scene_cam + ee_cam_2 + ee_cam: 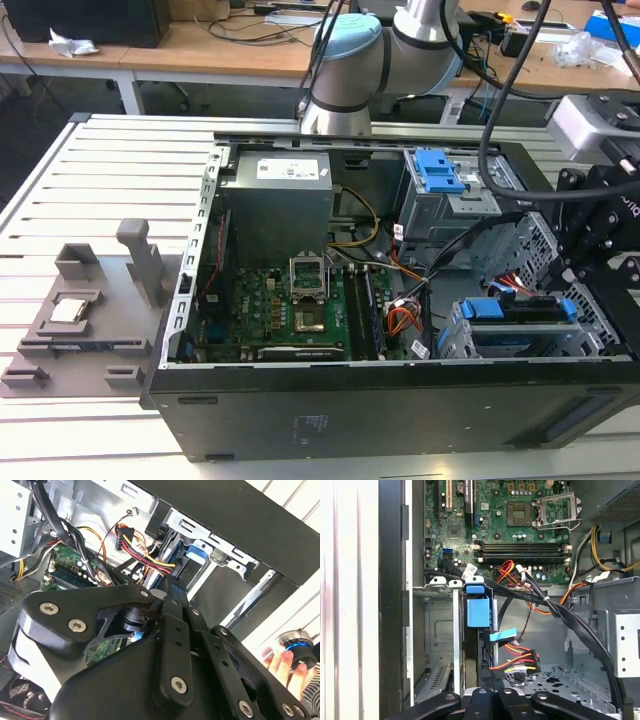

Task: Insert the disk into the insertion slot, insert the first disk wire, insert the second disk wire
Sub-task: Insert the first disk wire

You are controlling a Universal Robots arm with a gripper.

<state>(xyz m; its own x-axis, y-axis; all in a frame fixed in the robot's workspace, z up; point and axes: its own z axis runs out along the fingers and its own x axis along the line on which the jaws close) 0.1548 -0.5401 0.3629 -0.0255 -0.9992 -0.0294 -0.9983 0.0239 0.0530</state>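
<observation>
The disk, silver-grey in a blue carrier, sits inside the insertion slot, a low perforated grey cage at the case's front corner on the exterior view's right. In the first wrist view the disk stands edge-on between the slot's rails. My black gripper hangs right over its rear edge, shut, near a disk wire with a flat blue plug. A second disk wire with red, yellow and black leads lies loose beside it on the cage floor. The second wrist view shows that plug free near my gripper.
A taller grey bay with a blue latch tab stands behind the cage. Black cable bundles cross above the disk. The motherboard fills the case's middle. A person's hand holds a small device outside the case wall.
</observation>
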